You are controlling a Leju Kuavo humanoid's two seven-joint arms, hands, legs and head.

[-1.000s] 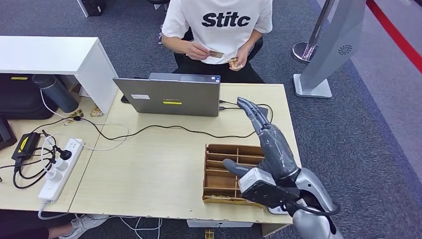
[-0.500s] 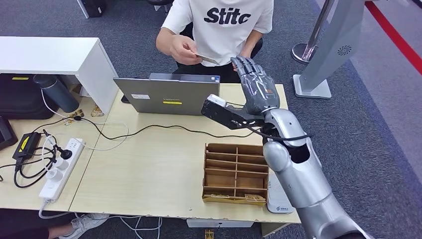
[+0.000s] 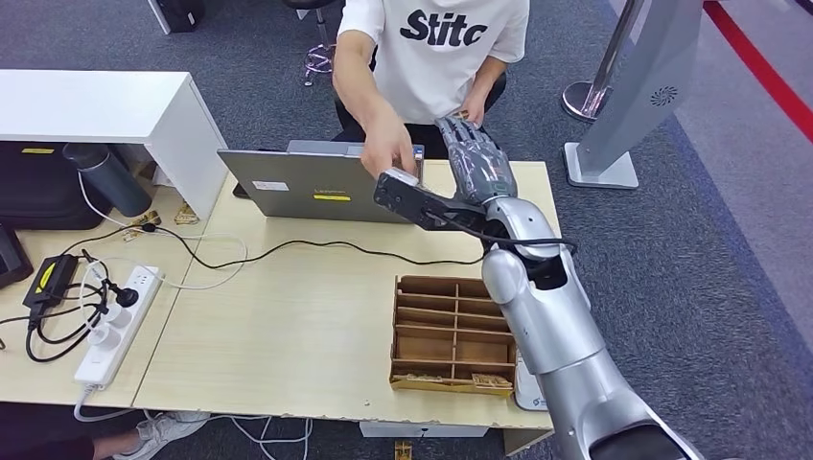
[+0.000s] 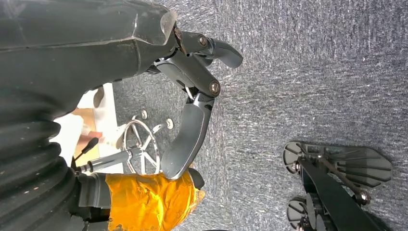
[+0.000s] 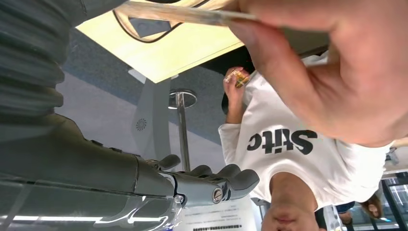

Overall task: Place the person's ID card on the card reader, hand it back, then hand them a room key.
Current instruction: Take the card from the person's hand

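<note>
ID card point(image 5: 192, 14): thin, flat, edge-on, possibly pinched by person's hand point(image 5: 332, 72).

White T-shirt point(image 3: 451, 57) with black lettering; pale wood-grain table point(image 3: 288, 316); grey laptop point(image 3: 321, 182) bearing yellow sticker; brown wooden divided tray point(image 3: 451, 335); white power strip point(image 3: 115, 326), black cables; dark grey right hand point(image 3: 475, 158), silver arm; grey speckled carpet point(image 3: 690, 287).
</note>
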